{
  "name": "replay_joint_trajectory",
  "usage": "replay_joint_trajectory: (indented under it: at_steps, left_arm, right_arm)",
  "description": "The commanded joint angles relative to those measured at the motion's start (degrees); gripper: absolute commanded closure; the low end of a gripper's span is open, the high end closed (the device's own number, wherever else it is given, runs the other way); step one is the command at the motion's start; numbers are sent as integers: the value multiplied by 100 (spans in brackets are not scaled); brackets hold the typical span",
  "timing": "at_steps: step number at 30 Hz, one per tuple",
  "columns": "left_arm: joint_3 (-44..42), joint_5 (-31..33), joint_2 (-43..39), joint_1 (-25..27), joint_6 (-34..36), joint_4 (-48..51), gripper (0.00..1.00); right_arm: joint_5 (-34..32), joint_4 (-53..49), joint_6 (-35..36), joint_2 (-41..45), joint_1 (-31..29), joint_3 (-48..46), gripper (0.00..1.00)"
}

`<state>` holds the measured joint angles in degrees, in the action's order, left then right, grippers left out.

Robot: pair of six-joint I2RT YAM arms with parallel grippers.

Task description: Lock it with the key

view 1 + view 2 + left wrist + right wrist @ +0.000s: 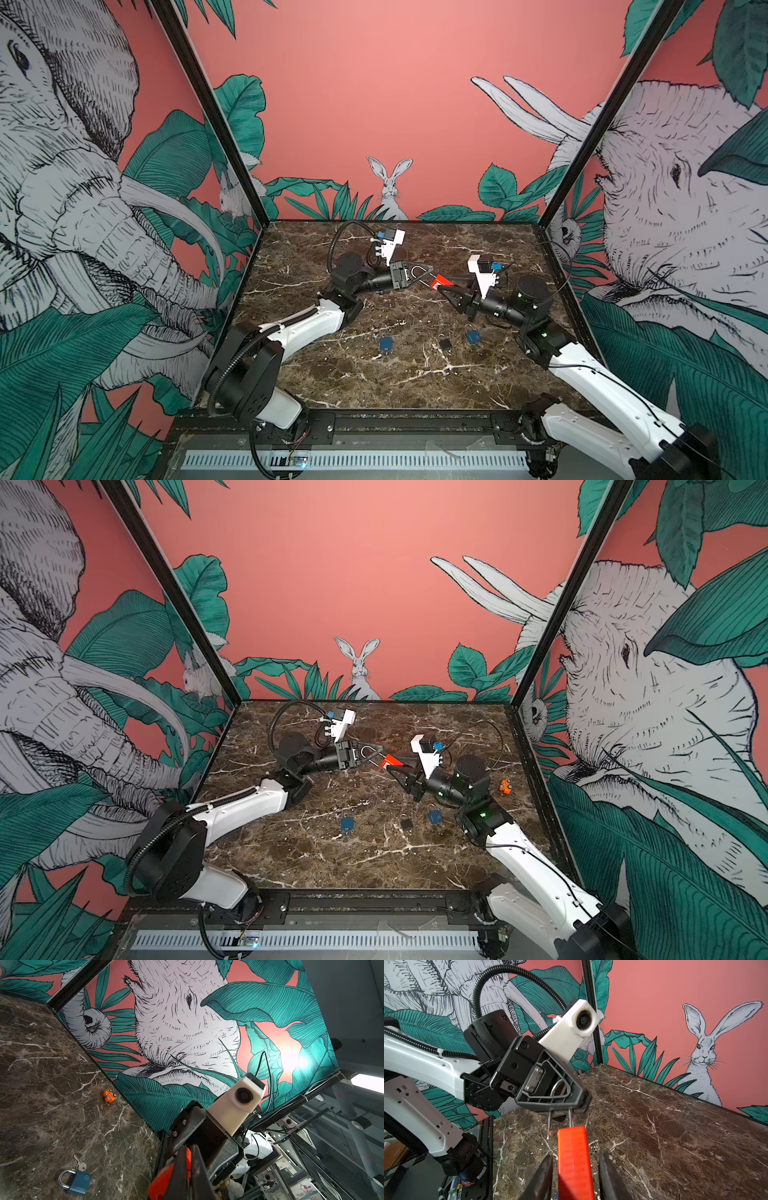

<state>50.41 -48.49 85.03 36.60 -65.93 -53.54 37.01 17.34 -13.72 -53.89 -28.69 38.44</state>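
Red padlock (440, 283) (390, 761) hangs in the air above the middle of the brown marble surface (374, 382), toward the far half, caught between the two arms. The left pincer (430, 270) (571, 1105) is clamped tight on the steel shackle (417, 272) and holds the lock by it. In the right wrist view the two shackle legs come out from between its fingers; one leg runs into the red body (574, 1157), the other ends free just beside the body's corner.

The right pincer (444, 286) (576, 1156) straddles the red body from the opposite side, its jaws narrow but parted: a gap shows between the body and each finger.

Nearer on the surface lie a blue padlock (386, 344), a small black padlock (445, 344) and a second blue padlock (471, 336) (78, 1181), which has a key (80, 1164) just beside its shackle. A small orange object (505, 786) (109, 1095) sits near the right wall.
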Motion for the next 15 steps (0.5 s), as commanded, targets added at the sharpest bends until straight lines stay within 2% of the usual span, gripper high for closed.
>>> replay_joint_trajectory:
  at_steps: [1, 5, 8, 11, 13, 15]
  left_arm:
    - [-52, -86, -296, 22, -42, -412, 100]
    - [-103, -129, -294, 23, -103, -605, 100]
    - [-121, -156, -293, 20, -17, -550, 100]
    - [-100, -309, -310, 20, 161, -535, 100]
    - [-131, -394, -407, 22, 443, -451, 73]
    - [-141, -437, -553, 23, 896, 19, 56]
  right_arm:
    - [-85, 149, -9, -7, -40, 53, 70]
    - [-203, 55, 36, -34, -39, 94, 84]
    - [-169, 111, -52, -64, -39, 115, 99]
    - [-115, 7, -125, -56, -23, 168, 100]
    - [87, -287, -118, -32, -6, 291, 100]
    - [489, -686, -150, -66, 81, 506, 100]
